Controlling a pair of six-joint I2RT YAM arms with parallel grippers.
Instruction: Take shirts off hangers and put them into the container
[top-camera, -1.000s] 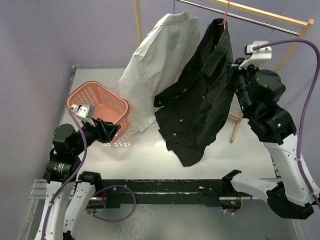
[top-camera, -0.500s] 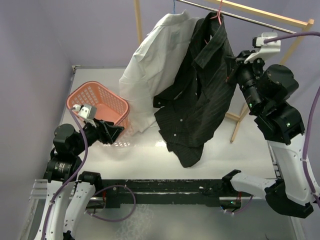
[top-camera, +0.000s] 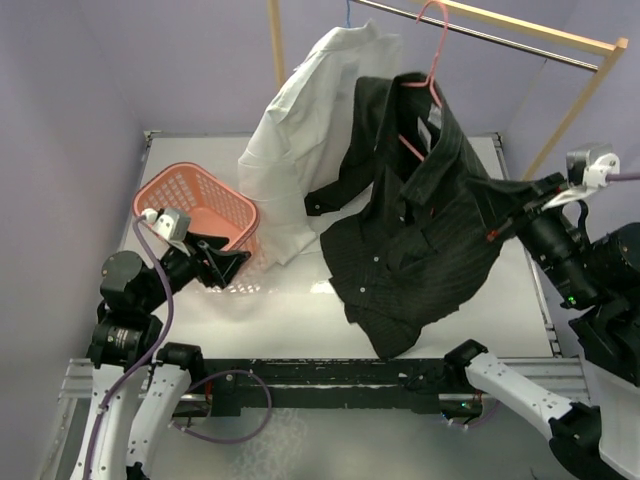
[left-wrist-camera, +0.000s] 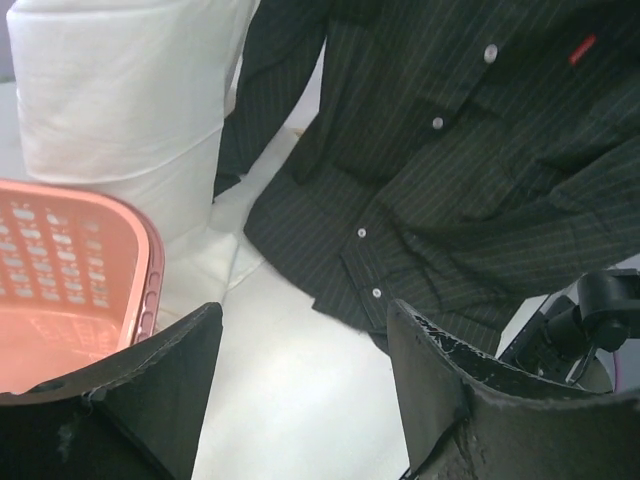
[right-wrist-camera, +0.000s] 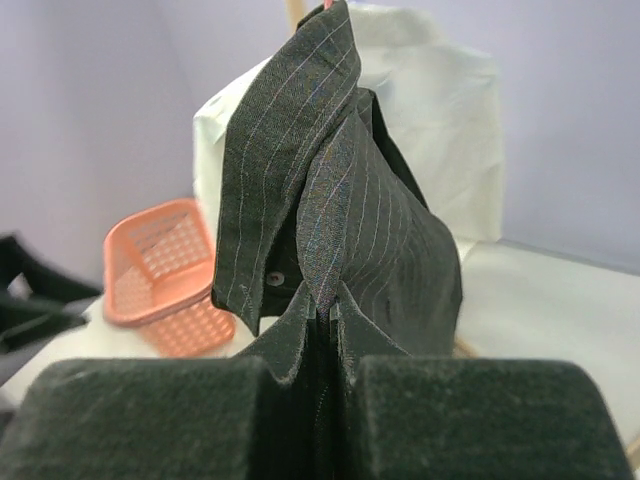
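The right fingers (right-wrist-camera: 150, 420) are pinched tight on a fold of the black shirt (top-camera: 420, 250), drawing it out to the right. The shirt slants from its collar at the pink hanger (top-camera: 440, 55) down to its hem over the table (top-camera: 290, 300). The right arm reaches in high. The left fingers (left-wrist-camera: 150, 390) gape wide and empty beside the basket (top-camera: 215, 190), aimed at the shirt.

Blue hanger (top-camera: 348, 12): only hook showing, rest under white shirt (top-camera: 300, 130). Pink hanger (top-camera: 438, 68): lower part buried in black shirt (top-camera: 420, 240). Basket (left-wrist-camera: 150, 285) cut off at left wrist view's left edge, blurred in right wrist view.
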